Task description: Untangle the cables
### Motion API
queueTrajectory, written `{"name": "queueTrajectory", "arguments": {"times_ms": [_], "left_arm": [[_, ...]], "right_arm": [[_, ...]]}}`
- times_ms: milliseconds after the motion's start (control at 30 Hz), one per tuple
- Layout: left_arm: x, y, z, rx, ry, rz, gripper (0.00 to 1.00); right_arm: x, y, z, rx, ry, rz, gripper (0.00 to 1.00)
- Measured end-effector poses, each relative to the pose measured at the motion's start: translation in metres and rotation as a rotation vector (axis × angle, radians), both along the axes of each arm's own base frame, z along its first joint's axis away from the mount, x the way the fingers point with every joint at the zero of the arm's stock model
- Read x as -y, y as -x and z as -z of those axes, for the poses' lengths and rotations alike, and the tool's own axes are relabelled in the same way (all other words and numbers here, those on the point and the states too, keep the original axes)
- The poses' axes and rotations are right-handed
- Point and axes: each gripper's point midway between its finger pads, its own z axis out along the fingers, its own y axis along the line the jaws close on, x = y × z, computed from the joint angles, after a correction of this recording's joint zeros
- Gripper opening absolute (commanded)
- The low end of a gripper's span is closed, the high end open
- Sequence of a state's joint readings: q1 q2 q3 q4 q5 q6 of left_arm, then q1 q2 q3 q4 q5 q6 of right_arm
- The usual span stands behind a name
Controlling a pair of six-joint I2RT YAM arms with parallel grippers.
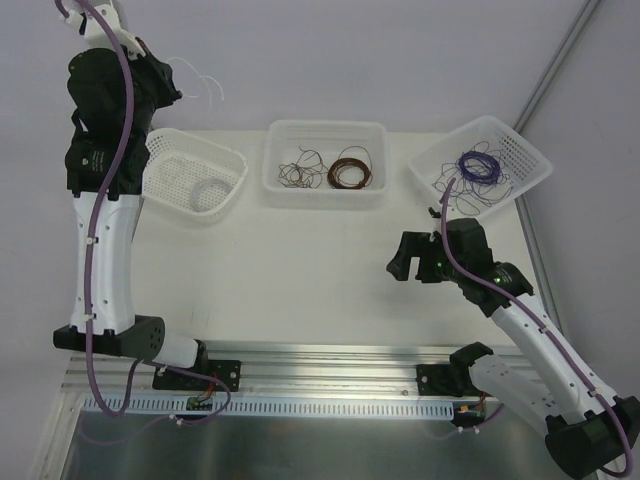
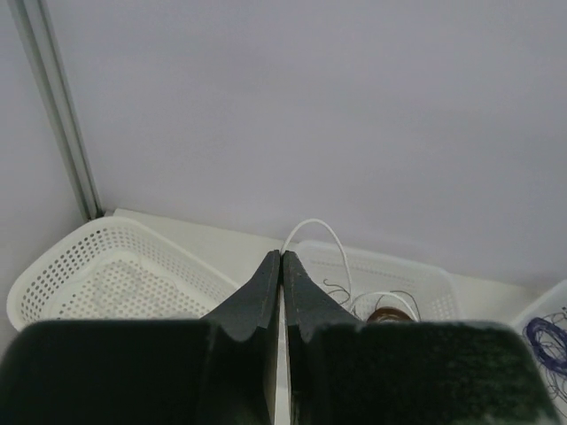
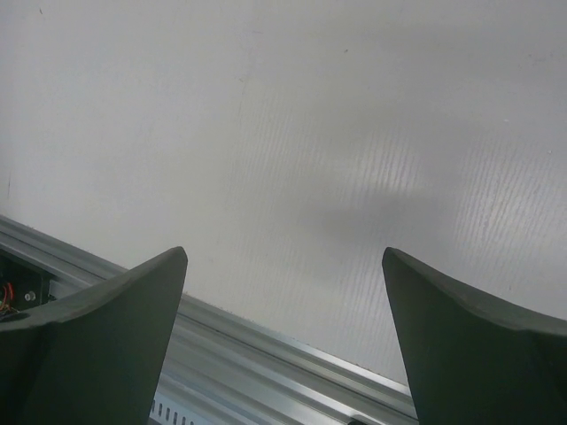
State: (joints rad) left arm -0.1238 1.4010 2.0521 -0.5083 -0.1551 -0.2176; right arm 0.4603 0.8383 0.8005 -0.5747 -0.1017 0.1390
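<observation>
In the middle bin (image 1: 325, 196) lies a small clump of dark tangled cables (image 1: 300, 172), beside a brown coil (image 1: 350, 171). My left gripper (image 1: 176, 93) is raised high at the back left. In the left wrist view the left gripper (image 2: 282, 255) is shut on a thin white cable strand (image 2: 321, 228), which loops up from the fingertips and down toward the middle bin (image 2: 416, 270). My right gripper (image 1: 400, 256) stands low over the bare table on the right. In the right wrist view the right gripper (image 3: 283, 255) is open with nothing between its fingers.
A perforated left basket (image 1: 228, 158) holds a white coil (image 1: 208, 189). A right basket (image 1: 530, 160) holds a purple coil (image 1: 478, 165) and loose purple strands. A metal rail (image 1: 330, 355) runs along the table's near edge, and the same metal rail (image 3: 266, 341) lies below the right fingers.
</observation>
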Motion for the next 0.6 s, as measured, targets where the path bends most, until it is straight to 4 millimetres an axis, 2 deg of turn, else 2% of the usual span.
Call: {"name": "queueTrajectory", "arguments": {"times_ms": [133,433,600], "left_arm": [[-0.024,-0.031,0.021,-0.058,-0.005,-0.058,0.0],[-0.09,-0.098,0.096,-0.223,0.006,-0.204,0.0],[-0.121,-0.13,0.137,-0.287,0.007,-0.278,0.0]], "right_arm": [[0.0,0.001,0.001,0.0,0.005,-0.006,0.97],[-0.001,0.002,0.01,-0.039,0.033,-0.039,0.97],[-0.001,-0.001,0.01,-0.055,0.06,-0.052,0.97]]}}
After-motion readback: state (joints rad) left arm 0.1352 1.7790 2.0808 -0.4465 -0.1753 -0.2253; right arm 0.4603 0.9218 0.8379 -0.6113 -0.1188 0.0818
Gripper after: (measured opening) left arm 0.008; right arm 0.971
